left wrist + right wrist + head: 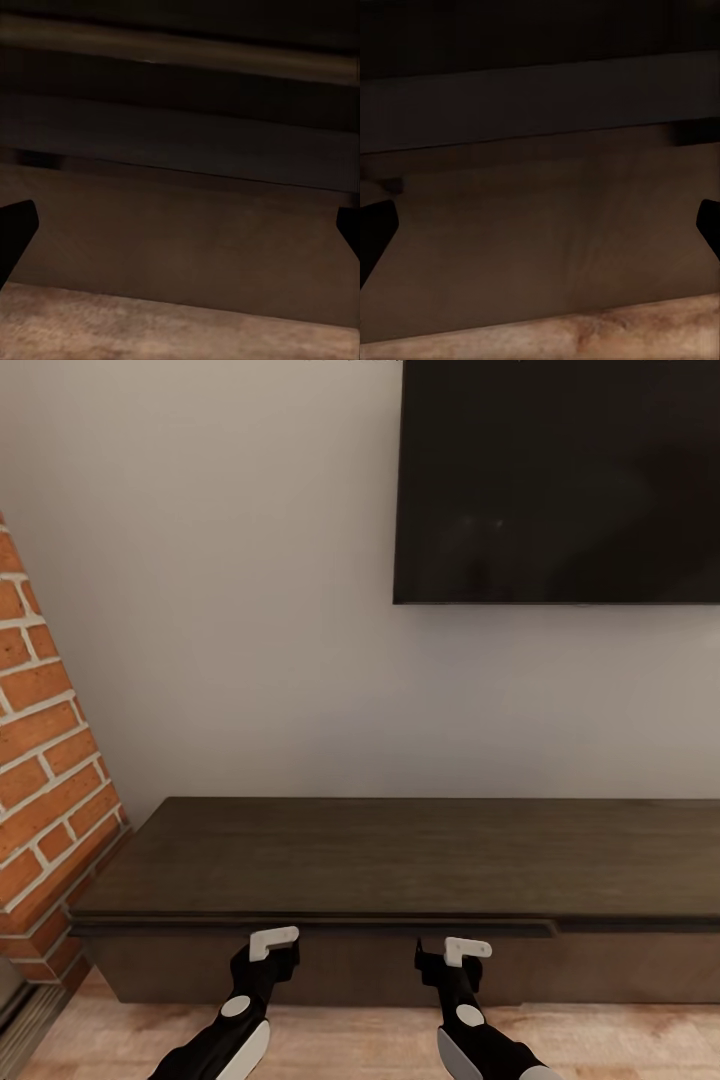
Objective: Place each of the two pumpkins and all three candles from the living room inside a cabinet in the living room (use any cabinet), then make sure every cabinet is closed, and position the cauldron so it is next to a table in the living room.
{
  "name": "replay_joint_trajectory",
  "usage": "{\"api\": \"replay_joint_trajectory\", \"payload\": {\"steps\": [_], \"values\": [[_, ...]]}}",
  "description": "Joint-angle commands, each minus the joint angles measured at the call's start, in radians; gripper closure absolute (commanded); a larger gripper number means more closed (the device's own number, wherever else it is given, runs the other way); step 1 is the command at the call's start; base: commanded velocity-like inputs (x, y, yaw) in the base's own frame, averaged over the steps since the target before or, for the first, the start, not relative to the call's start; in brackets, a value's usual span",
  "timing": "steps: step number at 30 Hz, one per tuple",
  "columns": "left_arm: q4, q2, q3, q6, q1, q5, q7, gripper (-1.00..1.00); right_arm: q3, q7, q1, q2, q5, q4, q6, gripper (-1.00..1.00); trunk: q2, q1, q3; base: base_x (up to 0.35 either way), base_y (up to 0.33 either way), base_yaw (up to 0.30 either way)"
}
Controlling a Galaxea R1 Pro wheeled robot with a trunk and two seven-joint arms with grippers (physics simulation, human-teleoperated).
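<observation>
The long, low dark-brown wooden cabinet [400,860] spans the lower half of the head view, its plain front panels bearing no lettering. The left gripper [272,950] and right gripper [450,955] hang just before its front, fingers spread wide, holding nothing. A black unbranded wall screen [558,480] fills the upper right; red brickwork [45,780] stands at left.

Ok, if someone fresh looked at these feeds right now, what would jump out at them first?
Probably the long dark-brown cabinet running along the pale wall, with a big black screen mounted above its right part. Next, the two grippers, left gripper and right gripper, held low and close to the cabinet's front, both open and empty. A red brick column stands at the cabinet's left end.
</observation>
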Motion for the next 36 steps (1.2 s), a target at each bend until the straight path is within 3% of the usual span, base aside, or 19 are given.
{"api": "replay_joint_trajectory", "payload": {"steps": [1,15,23,28,32,36], "values": [[-0.001,0.001,-0.008,-0.006,-0.001,0.008,0.008,-1.0,0.009,-0.005,-0.001,0.0,-0.009,0.0,-0.004,-1.0,0.0,0.0,-0.001,-0.078,0.0,0.0],[-0.001,0.002,-0.011,-0.005,-0.001,0.008,0.008,-1.0,0.009,-0.005,-0.001,0.0,-0.009,0.0,0.001,-1.0,0.0,0.0,-0.001,-0.271,0.0,0.0],[-0.011,-0.001,-0.014,0.016,-0.001,0.008,0.007,-1.0,0.007,-0.003,-0.001,-0.002,-0.009,0.0,0.018,-1.0,0.0,0.0,-0.001,-0.062,0.0,0.0],[-0.013,-0.002,-0.001,0.094,0.0,0.019,0.012,-1.0,0.005,0.009,-0.001,-0.004,-0.019,0.0,0.086,-1.0,0.0,0.0,-0.001,-0.004,0.0,0.0],[-0.012,-0.002,0.004,0.177,0.0,0.026,0.012,-1.0,0.005,0.015,-0.001,-0.003,-0.076,0.0,0.124,-1.0,0.0,-0.001,0.007,0.0,0.0,0.0],[-0.01,-0.004,0.004,0.228,0.0,0.029,0.013,-1.0,0.008,0.015,-0.001,-0.002,-0.094,0.0,0.195,-1.0,0.001,-0.003,0.022,0.0,0.0,0.0]]}}
